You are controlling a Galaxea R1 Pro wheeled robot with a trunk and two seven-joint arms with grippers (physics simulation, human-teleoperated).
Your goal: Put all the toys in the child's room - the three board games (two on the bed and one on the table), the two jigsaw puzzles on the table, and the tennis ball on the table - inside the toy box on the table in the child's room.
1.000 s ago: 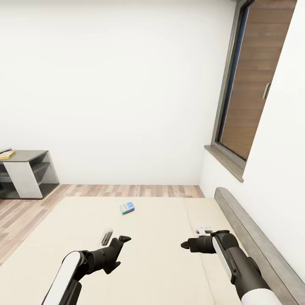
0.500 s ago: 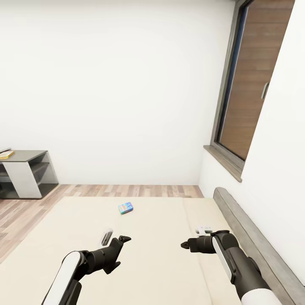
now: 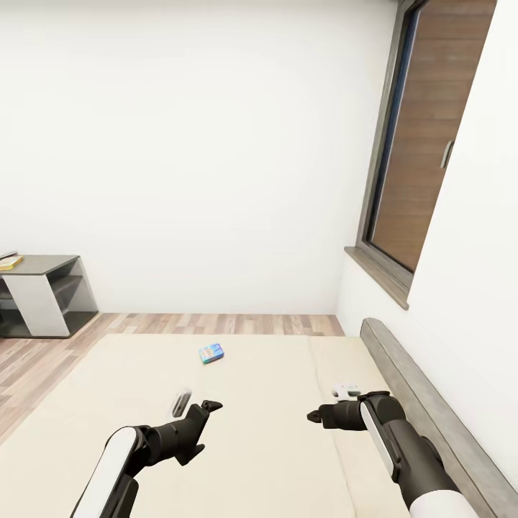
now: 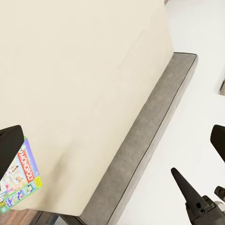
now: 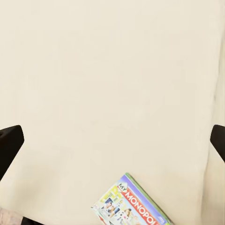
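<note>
A small green-edged board game (image 3: 212,352) lies flat on the bed (image 3: 273,446), far out on the beige mattress ahead of both arms. Its lid reads "Monopoly" in the left wrist view (image 4: 21,176) and in the right wrist view (image 5: 133,206). My left gripper (image 3: 205,428) hovers low over the mattress, open and empty, well short of the box. My right gripper (image 3: 316,416) points left near the headboard (image 3: 417,381), also open and empty. In both wrist views the dark fingertips (image 4: 9,145) (image 5: 9,140) stand wide apart at the picture's sides.
A dark grey and white shelf unit (image 3: 43,295) stands by the far wall at the left, with a yellow item on top. Wood-plank floor (image 3: 216,324) runs between the bed and the wall. A dark-framed window (image 3: 424,144) is at the right.
The whole view has drifted slightly, so the camera has turned a little to the right. Both arms and the box keep their places.
</note>
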